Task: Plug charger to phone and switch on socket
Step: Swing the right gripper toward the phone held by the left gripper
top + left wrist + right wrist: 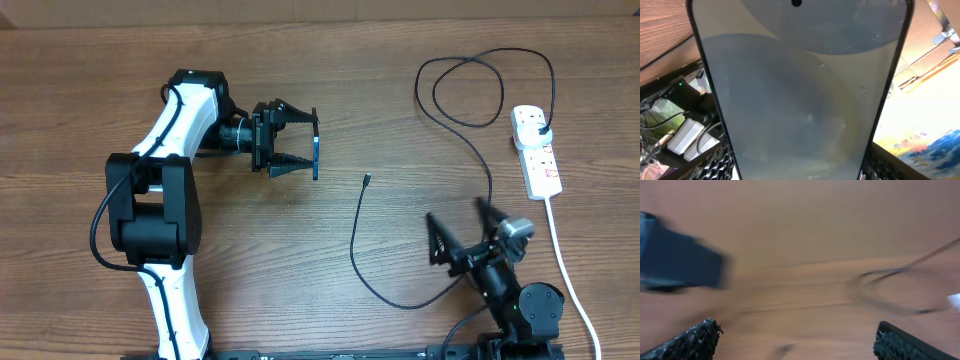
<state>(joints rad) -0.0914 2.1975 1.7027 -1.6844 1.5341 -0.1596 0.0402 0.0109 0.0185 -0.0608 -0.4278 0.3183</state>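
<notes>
Phone (315, 158) stands on end, screen facing the left arm. The left gripper (312, 142) pinches its sides. Right gripper (456, 210) gapes wide, empty. One phone, one charger (355, 240), one socket (537, 150).

Bench (300, 300): brown wood grain is shown throughout, with darker streaks. Left arm (180, 120): white shells are broken up by black joints and a black base block. Left jaws: finished in black. Phone (315, 158): the edge is seen as blue from overhead. In the left wrist view the screen (800, 100) is rendered pale grey with a lighter curved band, framed by a black rim, with a black dot at the top. Charger (355, 240): black along the whole cable. Plug (541, 127): black. Socket (541, 165): white body, red switches. Cord (566, 275): white. Right arm (520, 300): black, with a silver-grey part at the wrist. Right jaws: black, rough-textured pads.
</notes>
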